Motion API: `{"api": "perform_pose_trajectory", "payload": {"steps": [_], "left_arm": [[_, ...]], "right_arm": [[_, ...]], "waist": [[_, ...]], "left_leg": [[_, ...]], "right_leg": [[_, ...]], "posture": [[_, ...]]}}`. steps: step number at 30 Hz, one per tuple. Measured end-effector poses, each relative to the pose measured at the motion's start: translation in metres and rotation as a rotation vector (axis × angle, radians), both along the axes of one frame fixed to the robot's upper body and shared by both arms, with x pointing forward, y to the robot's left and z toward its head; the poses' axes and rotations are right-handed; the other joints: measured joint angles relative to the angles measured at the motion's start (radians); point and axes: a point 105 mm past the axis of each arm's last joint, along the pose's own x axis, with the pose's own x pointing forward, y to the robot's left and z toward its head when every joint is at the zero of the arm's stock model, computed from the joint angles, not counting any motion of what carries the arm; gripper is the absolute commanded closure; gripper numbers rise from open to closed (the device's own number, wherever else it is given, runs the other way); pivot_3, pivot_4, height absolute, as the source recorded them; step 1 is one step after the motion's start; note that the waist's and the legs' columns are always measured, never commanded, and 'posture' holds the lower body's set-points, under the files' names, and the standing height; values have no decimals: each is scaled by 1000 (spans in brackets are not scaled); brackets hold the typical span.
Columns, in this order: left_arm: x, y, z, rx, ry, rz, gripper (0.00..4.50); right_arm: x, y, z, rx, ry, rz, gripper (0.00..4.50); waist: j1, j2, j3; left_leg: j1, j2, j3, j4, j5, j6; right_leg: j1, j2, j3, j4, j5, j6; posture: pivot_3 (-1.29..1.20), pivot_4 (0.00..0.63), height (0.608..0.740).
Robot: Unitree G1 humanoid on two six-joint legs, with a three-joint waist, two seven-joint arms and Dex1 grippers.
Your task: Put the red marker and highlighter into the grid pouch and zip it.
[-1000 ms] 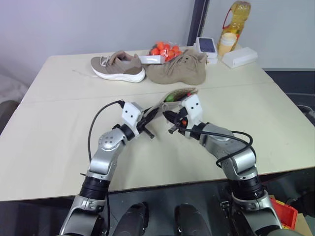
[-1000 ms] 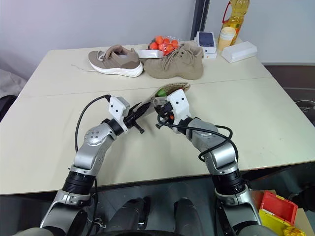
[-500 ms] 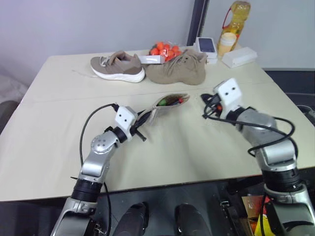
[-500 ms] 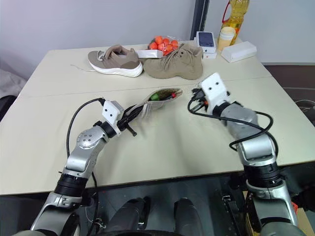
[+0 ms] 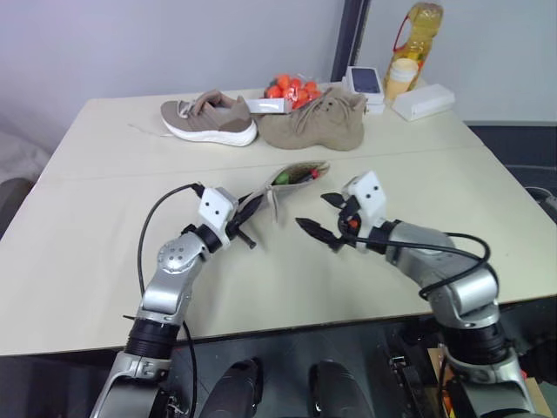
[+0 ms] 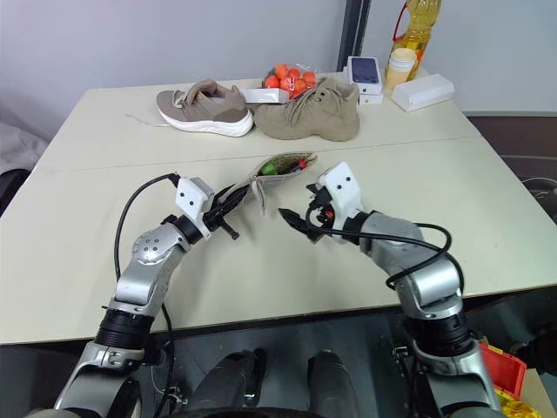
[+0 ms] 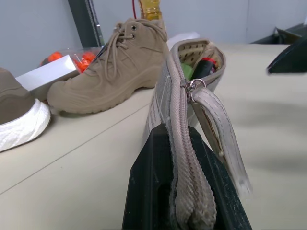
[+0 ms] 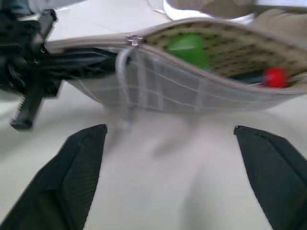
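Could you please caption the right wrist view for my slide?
Open right gripper faces the unzipped grid pouch, highlighter and red marker inside.

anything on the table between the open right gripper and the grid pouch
Nothing: bare tabletop separates the right gripper from the grid pouch in the right wrist view; the pouch's loop pull hangs on that side.

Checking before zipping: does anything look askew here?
The grey grid-patterned fabric pouch gapes open, propped up by the left claw; the light green highlighter and red-capped marker lie inside.
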Motion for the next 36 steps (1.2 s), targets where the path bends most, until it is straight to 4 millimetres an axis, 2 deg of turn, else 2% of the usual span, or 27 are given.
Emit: {"api": "perform_pose_trajectory", "payload": {"steps": [8,11,17,21,25,31,34,36], "left_arm": [[-3,-4,4,-19,-10,-15,4500],[-3,-6,3,-23,-9,-18,4500],[-3,-6,3,-25,-8,-17,4500],[-3,-6,3,-22,-8,-17,4500],[-4,-6,1,-3,-9,-20,4500],[-7,-6,-4,67,-31,-44,4500],[-9,-1,-7,88,-38,-40,4500],[-11,-3,-8,97,-46,-54,4500]], "right_arm": [[21,24,-4,35,11,-53,424],[25,30,-6,48,16,-52,1247],[26,31,-5,54,15,-49,4349],[29,22,-3,47,5,-75,4436],[33,-1,5,12,-38,-136,4436],[46,-63,21,-134,-148,-324,4436],[56,-104,23,-217,-179,-478,4436],[58,-112,21,-237,-183,-501,4436]], "waist": [[-1,0,0],[-1,0,0],[-1,0,0],[-1,0,0],[0,0,0],[1,0,0],[-2,0,0],[-4,0,0]], "left_leg": [[0,0,0,0,0,0],[0,0,0,0,0,0],[0,0,0,0,0,0],[0,0,0,0,0,0],[0,0,0,0,0,0],[0,0,1,0,0,0],[0,0,1,-1,0,0],[0,0,1,-1,0,0]], "right_leg": [[0,1,0,0,0,0],[0,2,0,0,0,0],[0,2,0,0,0,0],[0,2,0,0,0,0],[0,2,0,0,0,0],[0,1,0,0,0,0],[0,0,0,0,0,0],[-1,1,0,0,0,0]], "posture": [[0,150,740],[0,150,740],[0,150,740],[0,150,740],[0,150,740],[0,150,740],[0,150,740],[0,150,740]]}}
